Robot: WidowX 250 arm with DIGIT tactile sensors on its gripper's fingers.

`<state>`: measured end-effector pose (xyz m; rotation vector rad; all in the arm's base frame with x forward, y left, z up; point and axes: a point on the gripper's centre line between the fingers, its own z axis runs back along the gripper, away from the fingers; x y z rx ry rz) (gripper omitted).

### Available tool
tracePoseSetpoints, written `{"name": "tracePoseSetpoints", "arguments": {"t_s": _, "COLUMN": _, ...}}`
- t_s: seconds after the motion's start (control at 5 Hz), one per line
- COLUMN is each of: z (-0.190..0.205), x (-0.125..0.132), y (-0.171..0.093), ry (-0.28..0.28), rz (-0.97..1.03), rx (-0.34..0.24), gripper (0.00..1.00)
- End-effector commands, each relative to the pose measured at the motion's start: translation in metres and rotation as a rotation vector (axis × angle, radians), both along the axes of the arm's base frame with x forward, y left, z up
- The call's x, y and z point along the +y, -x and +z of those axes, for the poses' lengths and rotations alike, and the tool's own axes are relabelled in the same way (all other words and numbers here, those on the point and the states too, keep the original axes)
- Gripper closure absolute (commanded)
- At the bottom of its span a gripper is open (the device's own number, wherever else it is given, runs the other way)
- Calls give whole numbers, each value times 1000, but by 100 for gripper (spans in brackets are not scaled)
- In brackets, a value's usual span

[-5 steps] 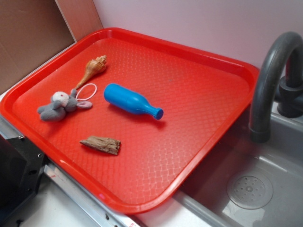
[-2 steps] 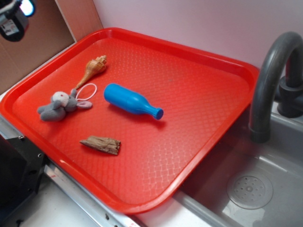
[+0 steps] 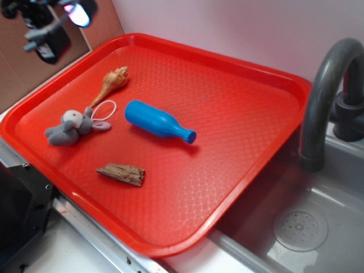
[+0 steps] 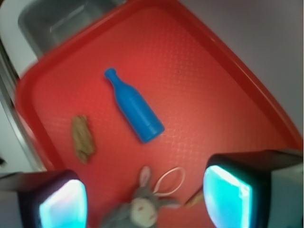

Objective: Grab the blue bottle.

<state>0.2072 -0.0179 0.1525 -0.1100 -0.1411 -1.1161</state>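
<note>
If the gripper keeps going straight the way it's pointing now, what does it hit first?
Probably the grey plush toy: in the wrist view it sits between the open gripper fingers, nearer than the blue bottle. Depth is unclear, so it might land on the red tray instead.

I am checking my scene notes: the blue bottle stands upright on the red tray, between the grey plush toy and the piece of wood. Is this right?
Not quite. The blue bottle lies on its side on the red tray, as the exterior view shows. The rest holds: it is near the grey plush toy and the piece of wood.
</note>
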Motion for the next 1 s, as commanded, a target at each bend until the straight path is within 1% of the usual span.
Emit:
{"name": "tracePoseSetpoints", "arguments": {"t_s": 0.0, "z": -29, "x": -29, "y": -10, "ry": -69, "rz": -234, "rx": -10, "gripper": 0}}
{"name": "tracePoseSetpoints", "arguments": {"t_s": 0.2, "z": -51, "x": -36, "y": -12, "ry": -97, "rz": -268, "rx": 25, "gripper": 0}}
{"name": "tracePoseSetpoints", "arguments": {"t_s": 0.4, "z": -67, "x": -43, "y": -11, "ry": -172, "rz": -245, "rx": 37, "gripper": 0}}
{"name": "tracePoseSetpoints", "arguments": {"t_s": 0.6, "z": -85, "x": -49, "y": -11, "ry": -230, "rz": -249, "rx": 57, "gripper": 0}}
{"name": "tracePoseSetpoints", "arguments": {"t_s": 0.8, "z": -106, "x": -57, "y": -10, "ry": -361, "rz": -229, "rx": 69, "gripper": 0}}
